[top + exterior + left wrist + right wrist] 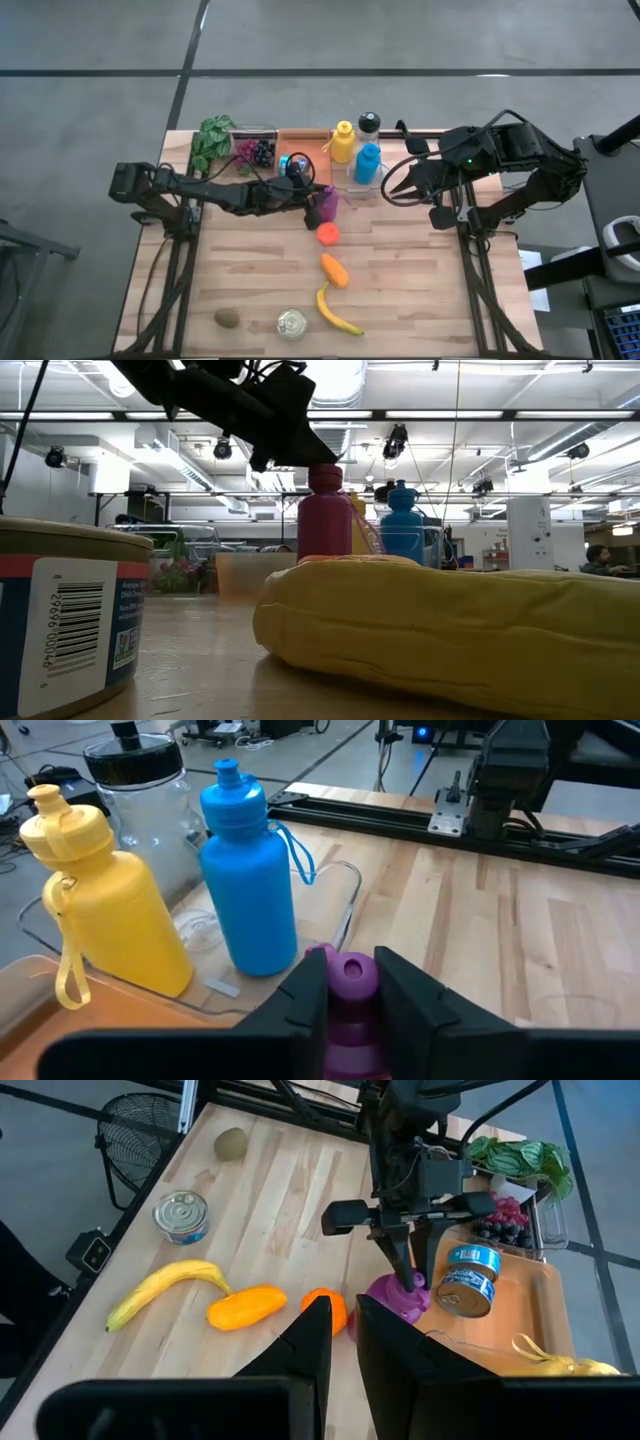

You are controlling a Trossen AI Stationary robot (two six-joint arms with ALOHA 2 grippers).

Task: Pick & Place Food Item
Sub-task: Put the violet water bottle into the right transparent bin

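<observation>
Left gripper [350, 982] jaws pinched on the purple bottle's [325, 205] cap, bottle upright mid-table. Just beyond it: yellow bottle [342, 142], blue bottle [367, 163], clear jar [140, 785]. Orange ball [328, 234], carrot [334, 270], banana [336, 312] nearer front. Right gripper [338, 1342] fingers nearly together, empty, over right half of table.

Overhead, table-level, two wrist views; all share purple bottle [326, 205].

Light: even, bright overhead; ceiling strip lights [330, 415] glare white in low view | Shadows: soft, faint on the surface [400, 290] | Focus: low view close banana [450, 630] and can [65, 615] fairly sharp | Wrist views: own fingers [300, 1010] soft, dark.
</observation>
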